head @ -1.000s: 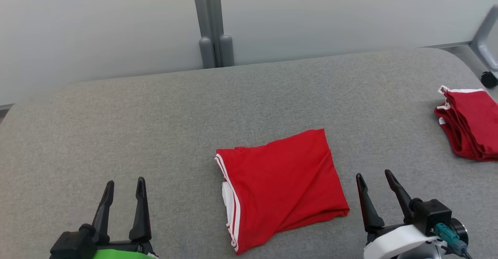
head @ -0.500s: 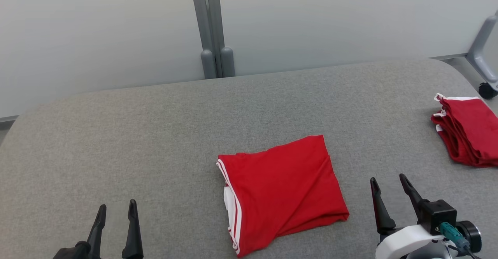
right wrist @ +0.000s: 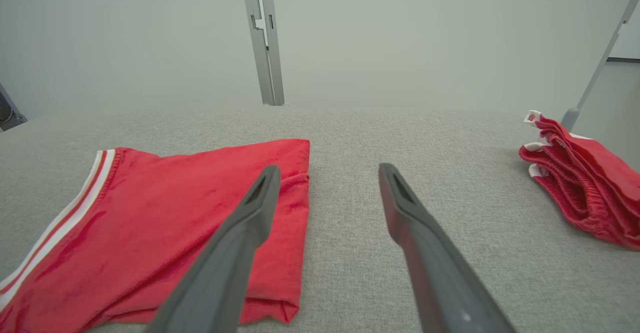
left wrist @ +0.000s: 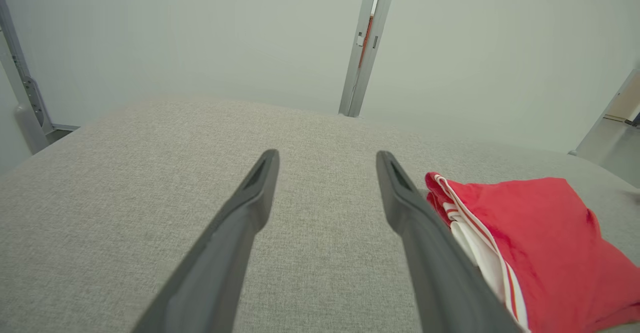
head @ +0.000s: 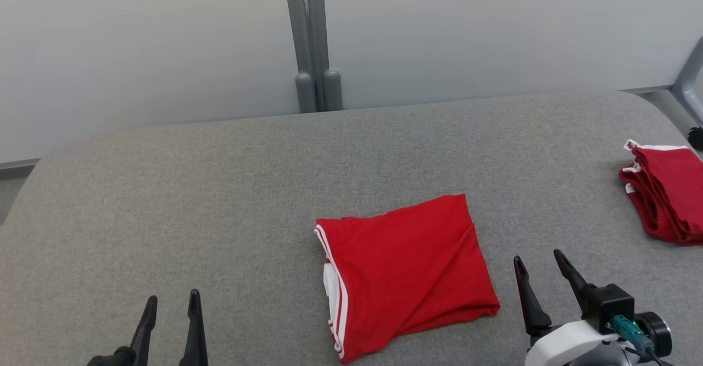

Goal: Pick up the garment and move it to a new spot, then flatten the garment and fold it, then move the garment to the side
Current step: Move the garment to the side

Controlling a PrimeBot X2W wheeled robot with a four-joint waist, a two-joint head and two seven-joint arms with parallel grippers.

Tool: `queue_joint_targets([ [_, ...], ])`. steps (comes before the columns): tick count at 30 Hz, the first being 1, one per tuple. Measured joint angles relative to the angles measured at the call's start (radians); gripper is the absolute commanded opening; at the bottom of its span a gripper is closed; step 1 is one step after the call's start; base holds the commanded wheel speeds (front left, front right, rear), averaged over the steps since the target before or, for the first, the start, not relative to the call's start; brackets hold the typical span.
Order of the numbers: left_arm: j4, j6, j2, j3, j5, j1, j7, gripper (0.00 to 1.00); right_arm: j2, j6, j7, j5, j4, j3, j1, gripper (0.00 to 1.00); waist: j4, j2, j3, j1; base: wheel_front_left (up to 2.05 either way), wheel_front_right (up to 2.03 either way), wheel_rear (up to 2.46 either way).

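Observation:
A red garment (head: 406,270) with white stripes along its left edge lies folded into a rough square on the grey table (head: 219,190), a little right of centre. It lies flat, untouched by either gripper. My left gripper (head: 171,301) stands open at the lower left, well left of the garment (left wrist: 530,238). My right gripper (head: 539,261) stands open at the lower right, just past the garment's right edge (right wrist: 190,223). Both pairs of fingers hold nothing: left gripper (left wrist: 326,159), right gripper (right wrist: 327,172).
A pile of folded red garments (head: 667,190) sits at the table's right edge, also the pile (right wrist: 585,183). A grey post (head: 313,42) rises behind the table against a pale wall. A chair leg (head: 689,86) stands at the far right.
The head camera has shifted, so the whole scene sits slightly right and lower. The left gripper has dropped lower in the picture. The garment lies unchanged.

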Motion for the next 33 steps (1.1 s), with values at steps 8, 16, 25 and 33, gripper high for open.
queue_joint_targets([
  [8, -0.002, 0.0, 0.0, -0.01, 0.002, 0.0, 0.0, 1.0, 0.003, 0.0, 0.0, -0.001, -0.012, -0.006, -0.001, 1.0, 0.005, 0.0, 0.009, 0.0, 0.0, 0.0, 0.0],
  [16, -0.006, 0.0, 0.0, -0.02, 0.0, 0.0, 0.0, 1.0, -0.022, 0.0, 0.065, -0.007, 0.014, 0.004, -0.066, 1.0, 0.023, 0.0, 0.018, 0.0, 0.0, 0.0, 0.0],
  [25, -0.007, 0.0, 0.0, -0.052, -0.007, -0.004, 0.0, 1.0, -0.065, 0.0, 0.357, 0.05, 0.146, 0.041, -0.2, 1.0, 0.064, 0.0, 0.044, 0.0, 0.0, 0.0, 0.0],
  [33, -0.005, 0.0, 0.0, -0.073, -0.008, -0.018, 0.0, 1.0, -0.084, 0.0, 0.437, 0.104, 0.257, 0.087, -0.263, 1.0, 0.117, 0.0, 0.079, 0.0, 0.0, 0.0, 0.0],
])
